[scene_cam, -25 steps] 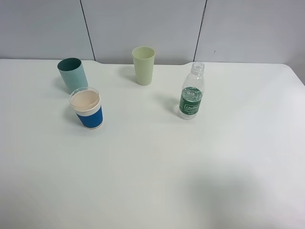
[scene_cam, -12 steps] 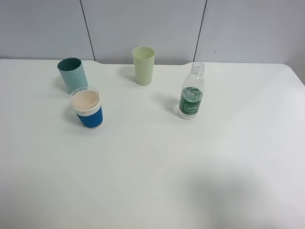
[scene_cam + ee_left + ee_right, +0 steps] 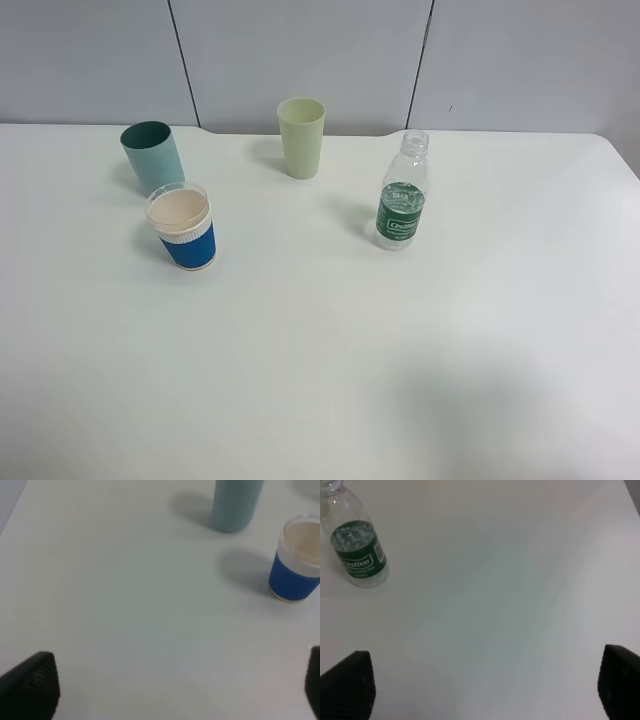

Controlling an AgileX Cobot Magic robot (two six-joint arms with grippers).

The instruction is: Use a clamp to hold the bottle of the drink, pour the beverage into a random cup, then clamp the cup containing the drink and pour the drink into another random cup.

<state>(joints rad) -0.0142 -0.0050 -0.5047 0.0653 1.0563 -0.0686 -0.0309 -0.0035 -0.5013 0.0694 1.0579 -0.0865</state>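
Note:
The clear bottle [image 3: 402,193] with its dark green label stands upright, uncapped, on the right half of the white table; the right wrist view shows the bottle [image 3: 358,550] too. A short blue-sleeved cup [image 3: 182,227] with a cream inside stands at the left and appears as the cup [image 3: 297,560] in the left wrist view. At the back middle stands the pale yellow-green tumbler [image 3: 301,137]. Neither arm shows in the high view. My left gripper [image 3: 175,690] is open, well short of the blue cup. My right gripper [image 3: 485,685] is open, away from the bottle, with bare table between its fingers.
A teal tumbler [image 3: 152,156] stands just behind the blue cup; its lower part, the teal tumbler [image 3: 235,502], shows in the left wrist view. A grey panelled wall [image 3: 300,55] runs behind the white table [image 3: 330,360].

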